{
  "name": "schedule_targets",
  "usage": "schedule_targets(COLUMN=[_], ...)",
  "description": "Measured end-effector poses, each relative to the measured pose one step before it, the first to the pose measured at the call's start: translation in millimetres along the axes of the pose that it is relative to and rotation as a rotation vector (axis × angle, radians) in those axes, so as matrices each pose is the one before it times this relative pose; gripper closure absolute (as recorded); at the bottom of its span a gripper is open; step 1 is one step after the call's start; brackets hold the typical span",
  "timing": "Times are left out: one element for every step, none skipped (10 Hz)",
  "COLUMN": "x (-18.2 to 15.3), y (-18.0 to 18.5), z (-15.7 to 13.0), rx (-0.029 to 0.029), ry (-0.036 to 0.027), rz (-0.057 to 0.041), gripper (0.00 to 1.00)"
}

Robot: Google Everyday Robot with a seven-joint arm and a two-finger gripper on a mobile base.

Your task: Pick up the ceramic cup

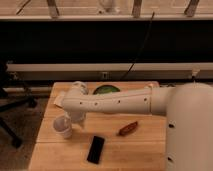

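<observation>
Pincer beside ceramic cup; arm horiz., bent down.

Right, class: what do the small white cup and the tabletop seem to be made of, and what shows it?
The ceramic cup: probably glazed ceramic, going by its smooth, plain white wall; plastic is possible. The table: bare pale wood, with a seam between boards. The gripper sits close beside the cup.
</observation>
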Motion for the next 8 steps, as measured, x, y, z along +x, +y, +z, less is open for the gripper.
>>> schedule_targets(x=[-2.08, -1.45, 0.16, 2.86, 2.34, 1.80, -0.68, 0.62], y=[-2.18, -2.43, 0.14, -1.25, 2.57, -0.67, -1.17, -0.60], z=[2.46, 2.10, 0.46, -4.33, -7.16, -7.13, -1.50, 0.91], rx=[-0.00146, 0.00607, 0.00322, 0.00271, -0.00657, 0.00126, 0.00055, 0.00084], ry=[-0.00033, -0.00233, 0.00102, 0.00127, -0.00011, 0.00127, -0.00298, 0.00178], rz=[-0.01657, -0.01344, 0.00063, 0.01320, 0.00367, -0.00446, -0.00551, -0.00524], gripper=[0.70, 0.81, 0.87, 0.95, 0.98, 1.00, 1.00, 1.00])
